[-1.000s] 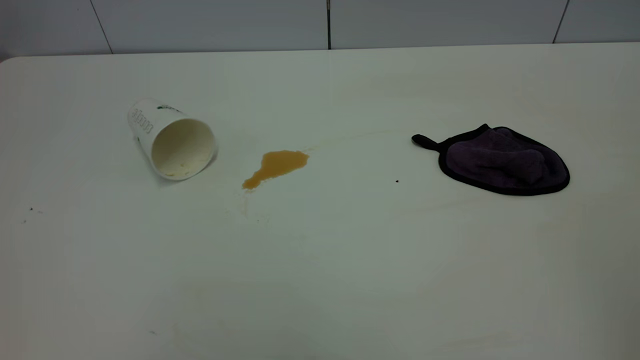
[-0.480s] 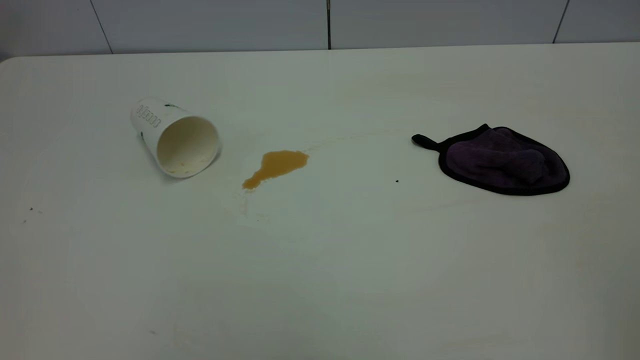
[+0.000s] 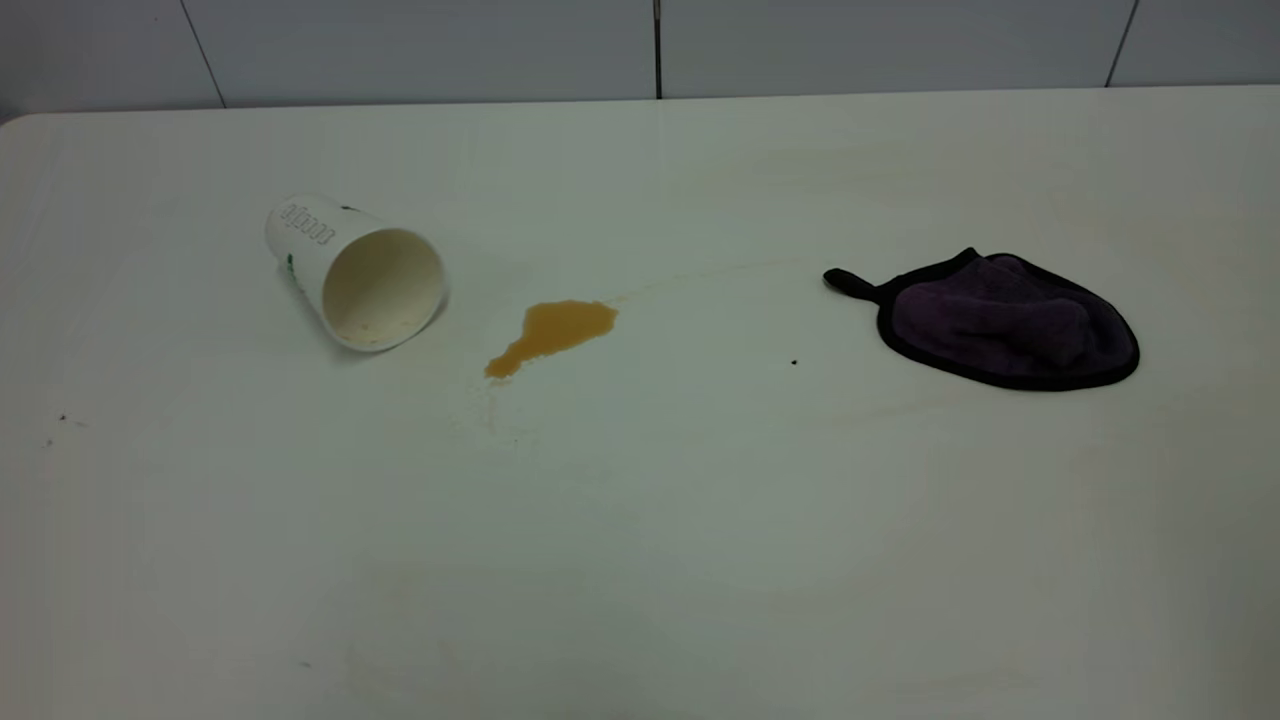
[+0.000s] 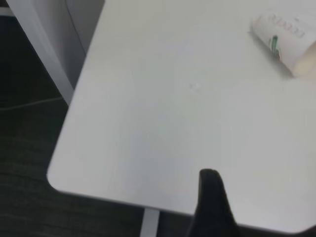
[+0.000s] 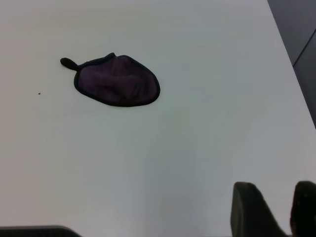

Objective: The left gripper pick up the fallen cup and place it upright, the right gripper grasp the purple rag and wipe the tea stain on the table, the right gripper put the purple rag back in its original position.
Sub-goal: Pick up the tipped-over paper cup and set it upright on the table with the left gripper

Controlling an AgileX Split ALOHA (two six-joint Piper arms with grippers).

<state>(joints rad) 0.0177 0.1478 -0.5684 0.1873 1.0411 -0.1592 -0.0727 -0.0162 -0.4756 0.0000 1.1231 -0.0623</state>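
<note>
The white paper cup [image 3: 355,270] lies on its side at the left of the table [image 3: 700,520], mouth towards the camera and the tea stain [image 3: 552,332]. The purple rag [image 3: 1005,320], black-edged with a small loop, lies flat at the right. Neither arm shows in the exterior view. In the left wrist view my left gripper [image 4: 210,197] hangs over the table's corner, far from the cup [image 4: 286,37]. In the right wrist view my right gripper [image 5: 276,190] is open and empty, well short of the rag [image 5: 118,81].
A tiled wall runs behind the table's far edge. A few dark specks [image 3: 794,362] dot the tabletop. A table leg [image 4: 149,222] and dark floor show past the rounded corner in the left wrist view.
The cup has rolled slightly to the right, turning its printed text upward. Stain and rag have not moved.
</note>
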